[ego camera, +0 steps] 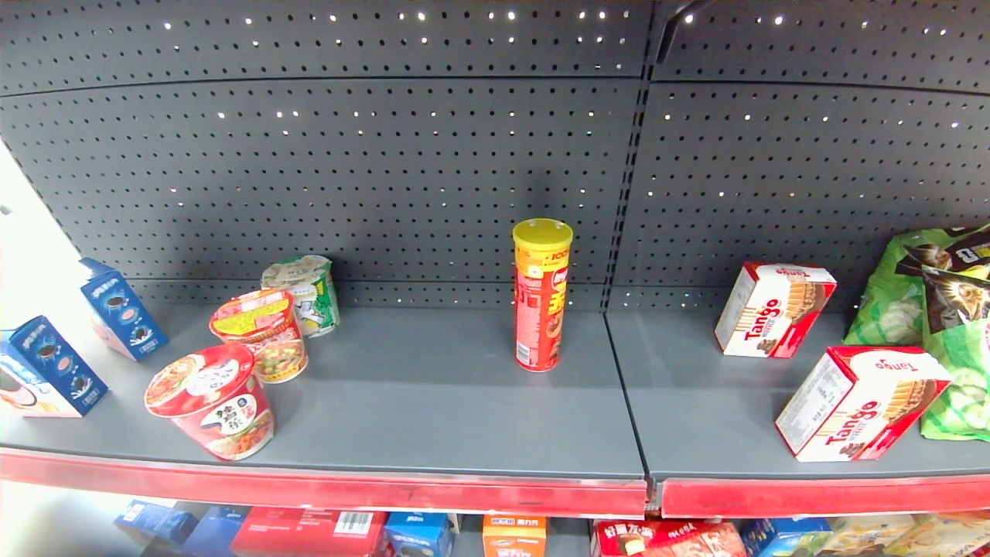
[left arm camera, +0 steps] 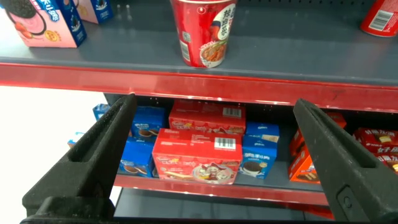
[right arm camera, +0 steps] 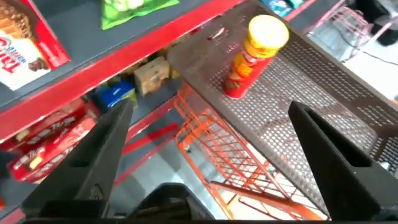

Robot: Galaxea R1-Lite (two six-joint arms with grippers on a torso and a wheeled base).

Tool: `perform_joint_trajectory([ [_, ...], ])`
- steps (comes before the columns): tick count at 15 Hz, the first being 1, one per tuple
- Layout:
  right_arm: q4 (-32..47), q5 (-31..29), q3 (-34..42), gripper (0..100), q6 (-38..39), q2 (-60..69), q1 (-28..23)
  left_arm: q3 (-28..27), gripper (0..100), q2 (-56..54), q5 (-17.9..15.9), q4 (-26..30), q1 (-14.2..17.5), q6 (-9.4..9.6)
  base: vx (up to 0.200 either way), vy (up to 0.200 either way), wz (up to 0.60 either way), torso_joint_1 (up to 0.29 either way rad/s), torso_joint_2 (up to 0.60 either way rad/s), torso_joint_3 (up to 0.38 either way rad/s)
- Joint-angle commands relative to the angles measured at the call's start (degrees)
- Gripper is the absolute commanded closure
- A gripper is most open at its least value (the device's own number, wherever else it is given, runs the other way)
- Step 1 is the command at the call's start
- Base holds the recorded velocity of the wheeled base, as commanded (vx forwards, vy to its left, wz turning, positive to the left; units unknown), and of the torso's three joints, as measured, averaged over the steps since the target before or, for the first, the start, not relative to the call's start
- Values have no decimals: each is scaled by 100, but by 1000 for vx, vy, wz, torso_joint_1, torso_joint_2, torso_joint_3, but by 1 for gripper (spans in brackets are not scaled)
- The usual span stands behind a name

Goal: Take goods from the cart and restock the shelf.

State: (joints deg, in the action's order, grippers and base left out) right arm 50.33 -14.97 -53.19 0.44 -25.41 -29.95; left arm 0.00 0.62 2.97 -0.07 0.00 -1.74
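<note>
**Item:** cart can [right arm camera: 258, 56], a red tube with a yellow lid.

**Location:** it is stood upright on the mesh deck of the cart [right arm camera: 323, 106], beside the shelf's red edge.

**Right gripper** [right arm camera: 211, 111]: held above the cart and apart from the cart can. The fingers are spread wide and nothing is held between them.

**Left gripper** [left arm camera: 214, 102]: held before the front edge of the shelf [ego camera: 433, 418], below a noodle cup [left arm camera: 204, 31]. The fingers are likewise spread and empty.

**Matching stock:** a shelf can [ego camera: 541, 294] is stood upright mid-shelf near the back panel. The noodle cup is placed well to its left and wafer boxes [ego camera: 773, 309] well to its right.

**Handling (judged):** the cart can is taken to be light, with a stiff but thin wall and a smooth, somewhat slippery wrap. It is tall and narrow, so it is easily tipped by a sideways nudge. The contents are presumed brittle.

**Grip (advised):** the tube is best taken across its width at mid-body, below the lid. Moderate pressure is advised and the can is best kept upright.
</note>
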Motion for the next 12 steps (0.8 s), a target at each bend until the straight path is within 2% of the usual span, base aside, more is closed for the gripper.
perform_joint_trajectory([
  [1,-94,64,-60,0,-9,0,578,0,0,8,1,-1,0,-1,0,0,0,0,0,0],
  [6,-103,47,-315,0,-35,-123,631,0,0,8,1,-1,0,-1,0,0,0,0,0,0],
  [12,-94,38,107,0,-598,616,701,0,0,8,1,-1,0,-1,0,0,0,0,0,0],
])
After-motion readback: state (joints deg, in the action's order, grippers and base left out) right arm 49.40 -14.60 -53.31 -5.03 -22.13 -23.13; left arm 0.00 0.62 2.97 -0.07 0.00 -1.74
